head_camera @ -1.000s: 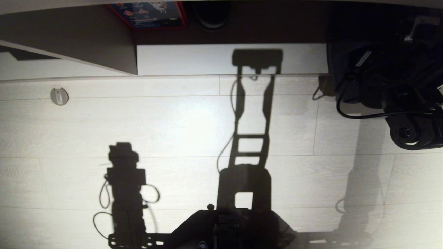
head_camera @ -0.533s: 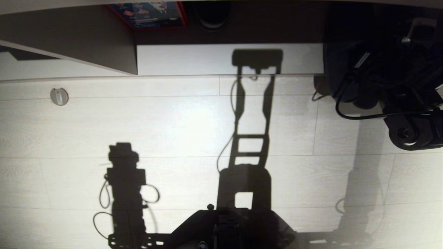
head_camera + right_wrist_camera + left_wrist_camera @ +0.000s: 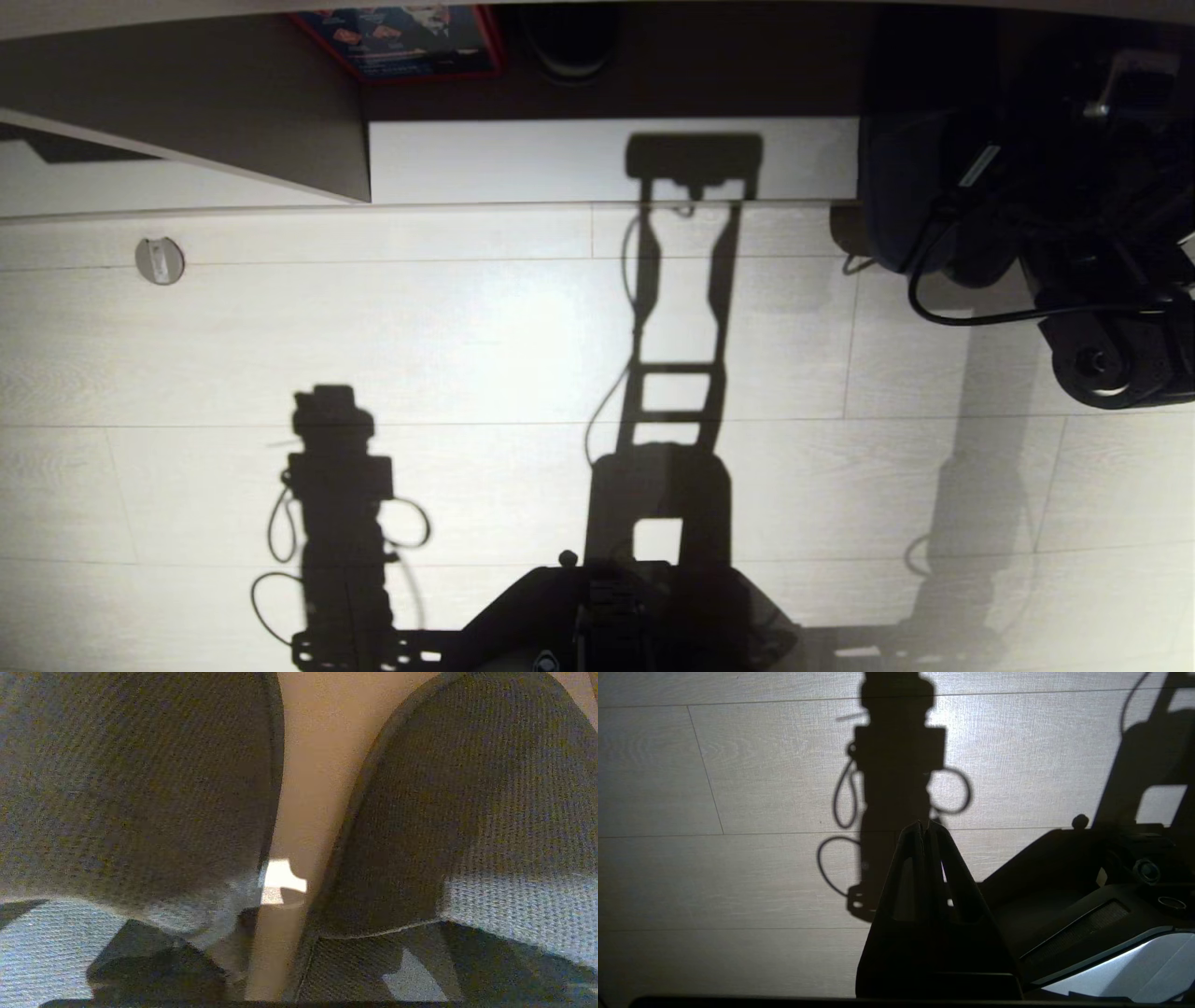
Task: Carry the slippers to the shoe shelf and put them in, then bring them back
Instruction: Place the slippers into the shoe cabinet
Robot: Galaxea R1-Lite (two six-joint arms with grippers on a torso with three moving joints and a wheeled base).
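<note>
My right arm (image 3: 1111,355) reaches to the right end of the shoe shelf (image 3: 607,159), a black cable (image 3: 980,313) looping beneath it. The right claw at its tip is lost in the dark there, so I cannot tell how wide it stands. The right wrist view is filled by the slippers (image 3: 140,788). The two dark knitted toes lie side by side, close but apart, with a strip of beige board showing in the gap between them. From my head I make out only a dark rounded mass of them at the right end of the shelf's pale bottom board, just beside my arm. Further left in the shelf stands the slanted divider (image 3: 233,112), and a red-edged box (image 3: 411,42) sits against the dark back. My left claw (image 3: 924,828) hangs over the pale plank floor (image 3: 467,327) with its tips pressed together and nothing between them. A small round metal disc (image 3: 160,259) lies on the floor near the shelf's left part.
</note>
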